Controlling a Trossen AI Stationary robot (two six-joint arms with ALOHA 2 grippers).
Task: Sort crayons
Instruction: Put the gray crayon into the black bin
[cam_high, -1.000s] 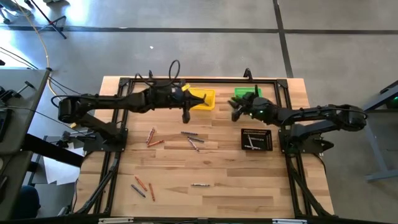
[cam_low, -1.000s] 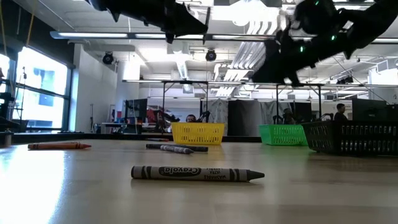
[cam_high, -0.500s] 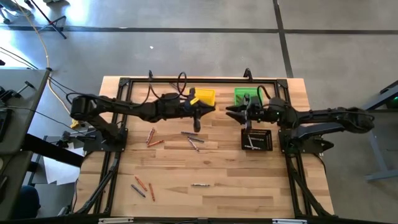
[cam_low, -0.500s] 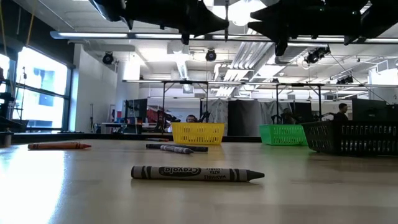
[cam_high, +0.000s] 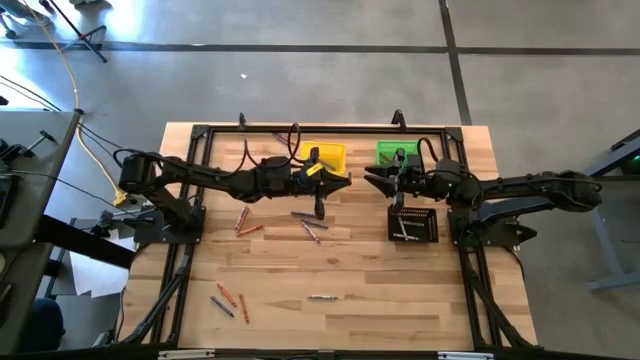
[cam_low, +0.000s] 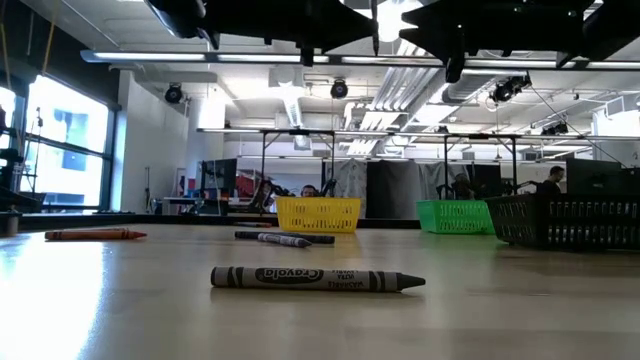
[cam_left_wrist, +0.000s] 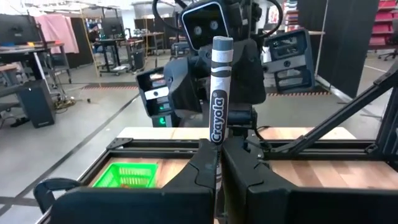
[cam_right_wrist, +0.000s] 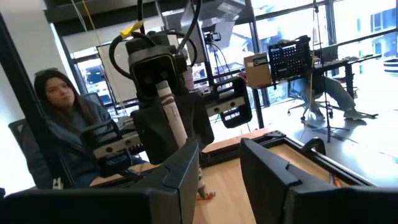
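Observation:
My left gripper (cam_high: 343, 180) is above the middle of the table's far half, in front of the yellow bin (cam_high: 325, 158). It is shut on a grey crayon (cam_left_wrist: 217, 99). My right gripper (cam_high: 372, 181) faces it from the right, open and empty, a short gap away, near the green bin (cam_high: 395, 153). The right wrist view shows my open fingers (cam_right_wrist: 217, 149) with the crayon (cam_right_wrist: 169, 112) sticking out of the left gripper beyond them. Other crayons lie flat on the table: orange ones (cam_high: 243, 220) and grey ones (cam_high: 308, 222). My left gripper pinches the crayon around its middle between the two fingers. The fingers lie level, coming from the table's left, and the crayon stands upright across them. Its flat end (cam_left_wrist: 222, 43) sticks up above the fingers. It is lifted clear of the table.
A black ribbed tray (cam_high: 413, 225) with crayons in it stands below the right gripper. More crayons lie at the near left (cam_high: 228, 300) and near middle (cam_high: 320, 297). In the low view a grey crayon (cam_low: 318, 279) lies close, and an orange one (cam_low: 95, 234) lies at the left.
My left gripper has gone toward the table's right edge, away from the yellow bin and toward the right gripper, carrying the crayon, and has turned level. My right arm has levelled out, and its gripper has shifted slightly left to face it.

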